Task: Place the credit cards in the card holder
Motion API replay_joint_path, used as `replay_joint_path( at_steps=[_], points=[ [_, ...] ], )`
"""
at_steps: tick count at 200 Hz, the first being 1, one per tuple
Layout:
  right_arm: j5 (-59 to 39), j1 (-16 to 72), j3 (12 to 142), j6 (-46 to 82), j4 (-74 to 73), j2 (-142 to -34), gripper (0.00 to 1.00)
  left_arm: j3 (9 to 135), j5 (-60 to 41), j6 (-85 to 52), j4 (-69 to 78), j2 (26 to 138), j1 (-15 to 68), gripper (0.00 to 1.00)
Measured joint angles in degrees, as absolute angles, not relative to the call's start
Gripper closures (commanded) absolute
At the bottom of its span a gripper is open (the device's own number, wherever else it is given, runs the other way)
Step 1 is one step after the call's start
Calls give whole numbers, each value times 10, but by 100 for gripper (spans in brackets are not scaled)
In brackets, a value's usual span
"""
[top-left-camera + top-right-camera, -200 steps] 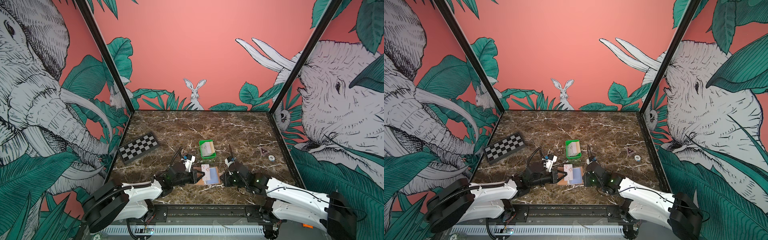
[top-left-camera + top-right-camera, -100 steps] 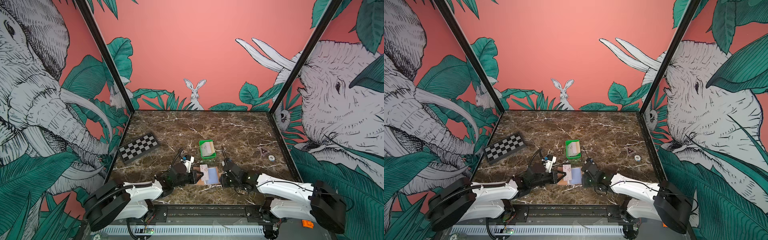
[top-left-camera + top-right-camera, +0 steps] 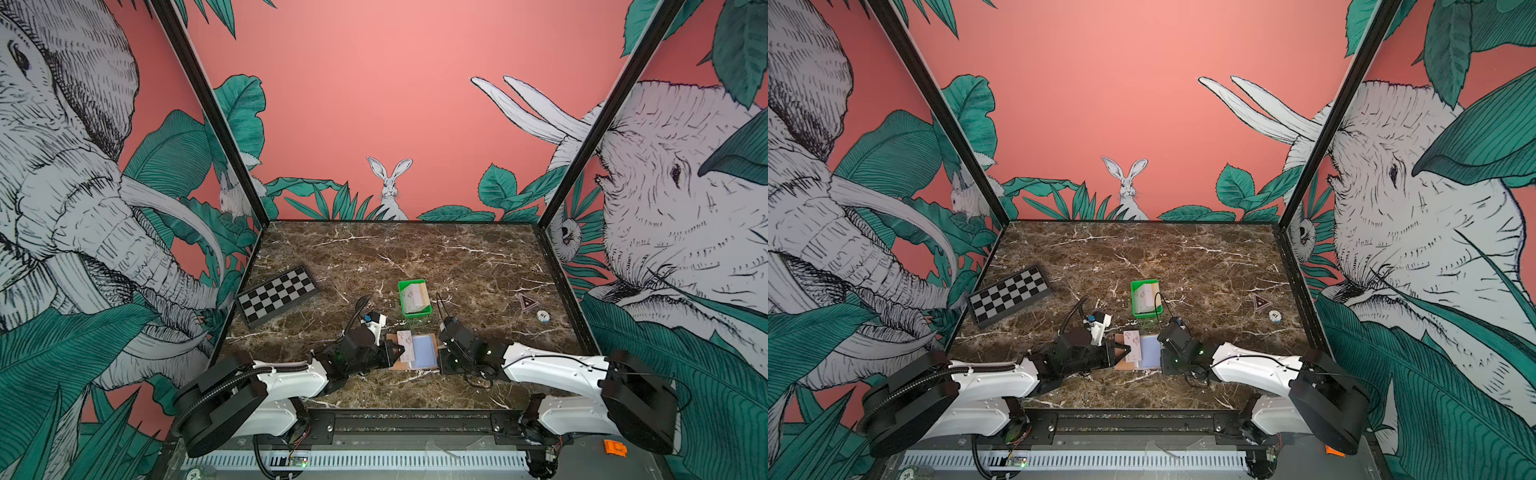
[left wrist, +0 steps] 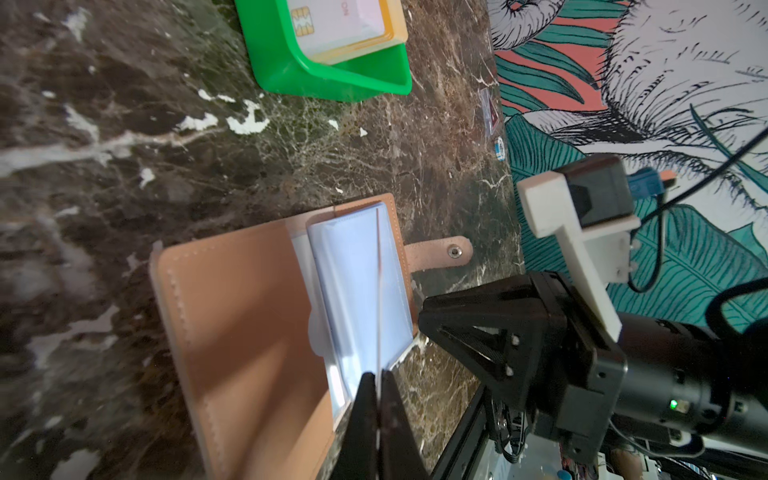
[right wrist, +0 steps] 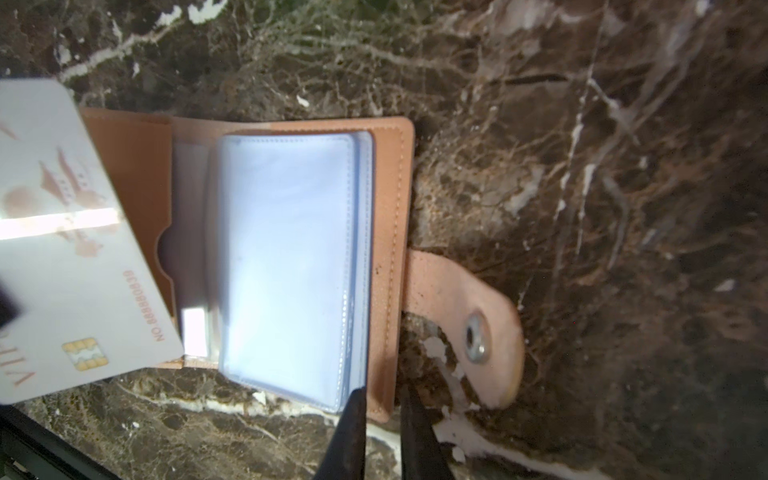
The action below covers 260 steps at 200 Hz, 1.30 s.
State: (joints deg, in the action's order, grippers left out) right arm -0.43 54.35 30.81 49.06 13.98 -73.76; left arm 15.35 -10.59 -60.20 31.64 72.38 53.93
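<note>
Green tray [image 3: 402, 300] holds cards [image 3: 413, 297]; left claw [image 4: 379, 384] pinches 1 card [image 5: 70, 249]; right claw [image 5: 382, 401] seems narrowly parted.

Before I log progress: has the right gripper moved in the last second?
Yes: the right gripper came down, toward the card holder.

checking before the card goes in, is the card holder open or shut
Open. The card holder lies spread flat, cover folded back, clear sleeves exposed, and its snap strap hangs unfastened to the side.
</note>
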Motion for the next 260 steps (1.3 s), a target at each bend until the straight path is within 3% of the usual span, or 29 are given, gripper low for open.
replay_joint_path(
  at_steps=[260],
  points=[
    [5,550,302,495,131,-750,88,147,-131,-697,431,848,540,100]
  ],
)
